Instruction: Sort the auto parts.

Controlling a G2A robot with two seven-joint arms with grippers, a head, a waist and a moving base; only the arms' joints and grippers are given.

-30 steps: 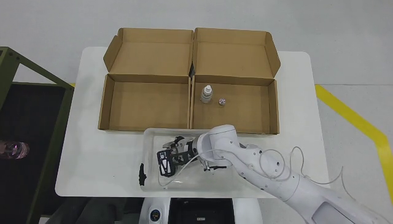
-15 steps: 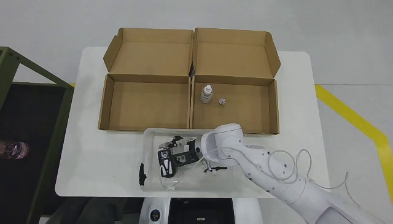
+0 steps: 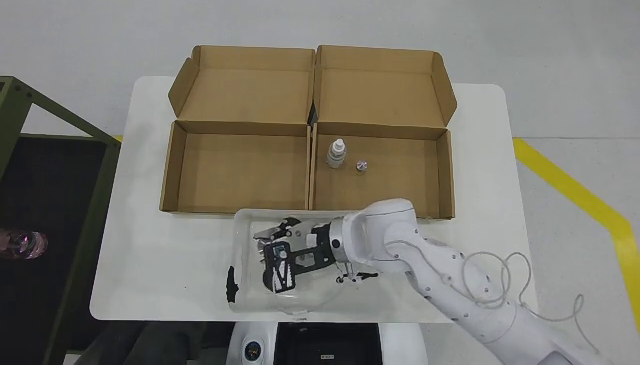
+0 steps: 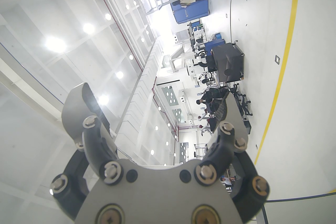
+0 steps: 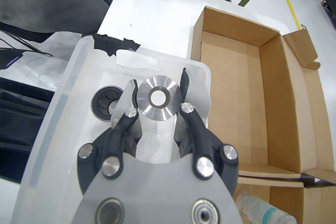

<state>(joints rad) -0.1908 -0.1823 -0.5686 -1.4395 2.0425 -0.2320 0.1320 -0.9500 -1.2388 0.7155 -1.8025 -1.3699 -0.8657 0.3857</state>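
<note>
The steel disc (image 5: 159, 98) is a turned metal part with a hole through its middle and a bright, flat face. It is seen against the clear plastic bin (image 5: 52, 109), at the end near the black tape. The right gripper (image 5: 159, 86) has its two fingers pressed on opposite sides of the disc's rim, so the jaws are closed on it. I cannot tell whether the disc rests on the bin floor or is above it.

I judge the disc to be solid, stiff and rather heavy for what it is, and not fragile. The polished rim is probably slippery, and the fingers meet it only at two narrow places, so it could turn or slide out if the arm moves quickly. A hold across the full width of the rim, as here, seems the best one.

To one side of the disc lies a black cylindrical bushing (image 5: 105, 103), in the bin. Beyond the bin stand the left cardboard box (image 3: 240, 170) and the right cardboard box (image 3: 400, 175), which holds a small bottle (image 3: 337, 152) and a small round part (image 3: 362, 164).

The left gripper (image 4: 153, 99) points up into the room, its jaws spread apart and holding nothing.
</note>
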